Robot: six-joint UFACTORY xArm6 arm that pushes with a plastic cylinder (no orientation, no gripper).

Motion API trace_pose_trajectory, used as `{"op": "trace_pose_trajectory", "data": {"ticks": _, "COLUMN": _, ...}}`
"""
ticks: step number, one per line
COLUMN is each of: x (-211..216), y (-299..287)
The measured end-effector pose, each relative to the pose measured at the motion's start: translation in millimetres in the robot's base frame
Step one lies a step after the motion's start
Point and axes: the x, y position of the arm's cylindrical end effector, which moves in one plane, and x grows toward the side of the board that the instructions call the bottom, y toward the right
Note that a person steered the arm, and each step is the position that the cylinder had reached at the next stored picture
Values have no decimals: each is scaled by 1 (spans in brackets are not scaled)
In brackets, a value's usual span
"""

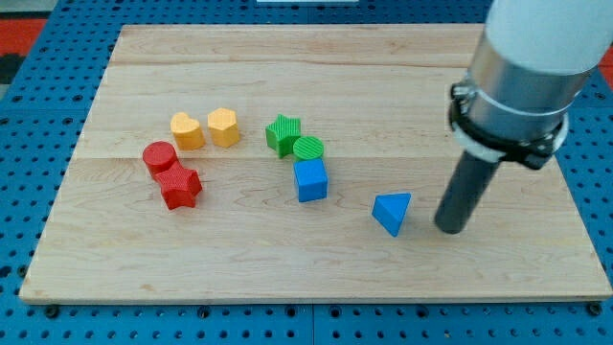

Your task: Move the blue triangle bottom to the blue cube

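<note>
The blue triangle (392,212) lies on the wooden board (316,259), right of centre and low in the view. The blue cube (310,179) sits to its upper left, a short gap apart, touching the green cylinder (308,149) above it. My tip (450,229) rests on the board just to the right of the blue triangle, with a small gap between them. The dark rod rises from it to the large white and grey arm at the view's top right.
A green star (283,132) sits above left of the green cylinder. Two yellow blocks (187,129) (223,126) lie at the upper left. A red cylinder (159,156) and a red star (179,187) lie below them. The board's bottom edge (316,299) is near.
</note>
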Motion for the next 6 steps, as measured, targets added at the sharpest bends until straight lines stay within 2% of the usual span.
{"op": "trace_pose_trajectory", "data": {"ticks": 1, "x": -9, "y": -30}}
{"op": "trace_pose_trajectory", "data": {"ticks": 3, "x": -24, "y": -28}}
{"op": "trace_pose_trajectory", "data": {"ticks": 6, "x": -26, "y": -61}}
